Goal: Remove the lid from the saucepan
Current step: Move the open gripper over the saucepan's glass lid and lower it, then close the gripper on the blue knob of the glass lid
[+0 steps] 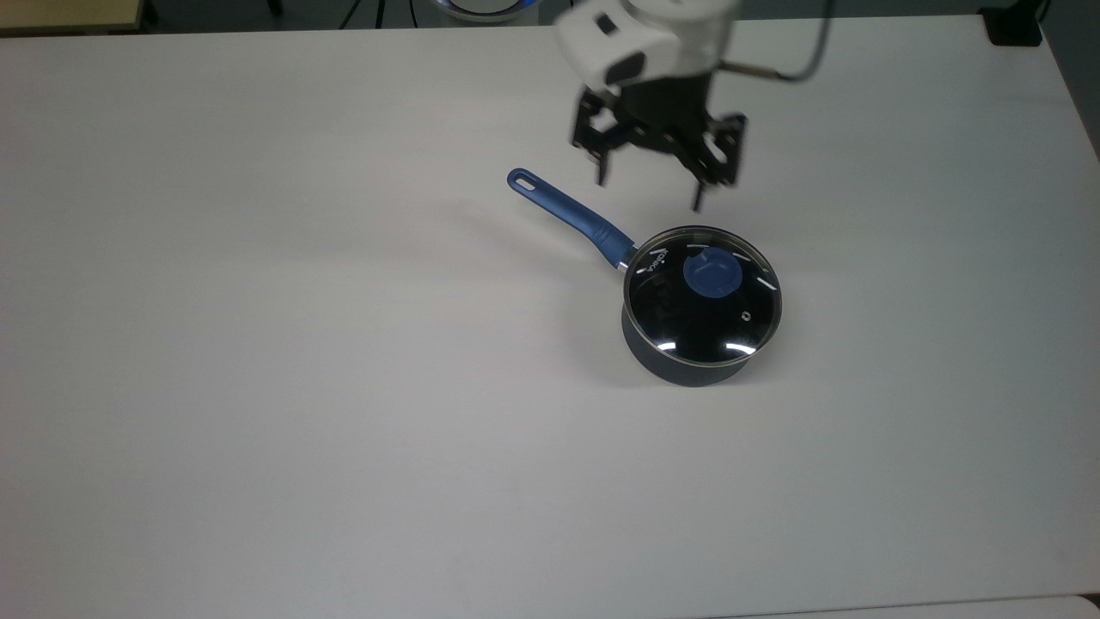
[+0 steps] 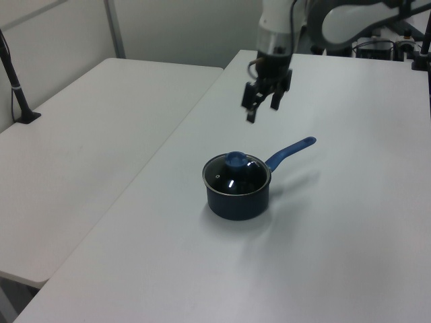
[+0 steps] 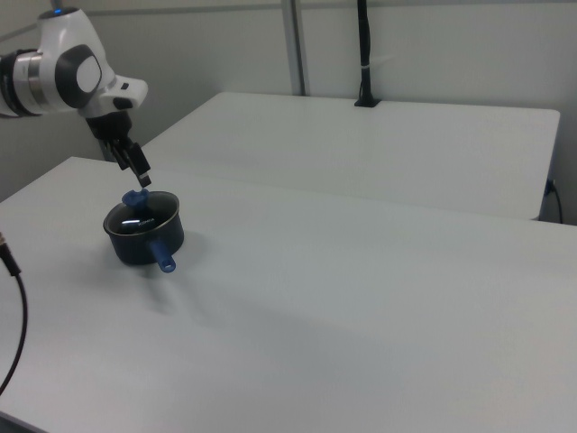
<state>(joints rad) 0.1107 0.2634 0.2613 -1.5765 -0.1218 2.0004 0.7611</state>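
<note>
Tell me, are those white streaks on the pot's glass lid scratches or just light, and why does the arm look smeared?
In the top view the lid carries short bright glints, apparently reflected room lights. In the left view the same lid shows similar small glints. In the top view the arm's white housing is smeared, likely motion blur, above the open gripper.

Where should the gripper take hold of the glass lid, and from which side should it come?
Best grip the round blue knob at the centre of the lid, coming straight down from above. The lid lies flat on the saucepan and its rim sits flush, so the raised knob is probably the only graspable part. The gripper is open.
</note>
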